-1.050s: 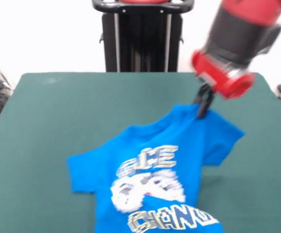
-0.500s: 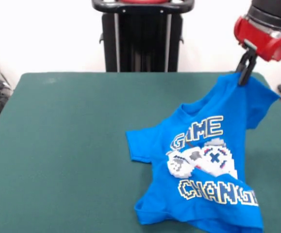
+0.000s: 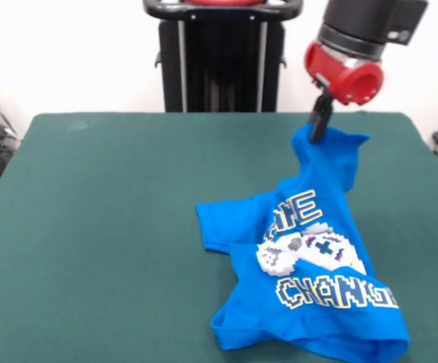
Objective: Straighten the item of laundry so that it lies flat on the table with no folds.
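Partly lifted: T-shirt (image 3: 309, 265) | gripper (image 3: 319, 125) pinching shoulder | lettering fold-hidden

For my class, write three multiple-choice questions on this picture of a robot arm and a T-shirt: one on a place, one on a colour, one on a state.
1. Where does the gripper hold the T-shirt?
A. by its bottom hem
B. by a top corner
C. by the print

2. What colour is the table?
A. dark green
B. white
C. red

3. How does the T-shirt lie?
A. flat, no folds
B. folded in a neat square
C. partly lifted and creased

Answers: 1 B, the raised peak is pinched under the arm; 2 A, green cloth covers it; 3 C, one corner is up and the hem is bunched.
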Controlling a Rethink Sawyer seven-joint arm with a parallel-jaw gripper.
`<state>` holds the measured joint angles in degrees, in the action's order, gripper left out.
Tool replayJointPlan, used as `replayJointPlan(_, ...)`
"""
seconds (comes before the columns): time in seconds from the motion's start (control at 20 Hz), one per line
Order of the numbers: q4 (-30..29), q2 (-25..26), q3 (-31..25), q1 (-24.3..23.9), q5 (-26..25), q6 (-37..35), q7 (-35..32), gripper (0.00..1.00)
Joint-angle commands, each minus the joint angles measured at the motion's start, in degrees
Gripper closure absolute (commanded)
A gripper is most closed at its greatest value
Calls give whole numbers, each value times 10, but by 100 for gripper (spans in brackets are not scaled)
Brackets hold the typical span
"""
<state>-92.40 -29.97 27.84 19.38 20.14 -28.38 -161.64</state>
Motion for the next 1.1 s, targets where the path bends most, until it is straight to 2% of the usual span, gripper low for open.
replayJointPlan(0.05,-109,-10,-94,-8,46,2,-95,100)
replayJointPlan(0.5,-100,-44,-94,13,69,-61,-109,100)
replayJointPlan(0.9,-111,-43,-121,2,85,-36,-90,100)
replayJointPlan(1.1,-98,-44,-100,15,78,-70,-103,100)
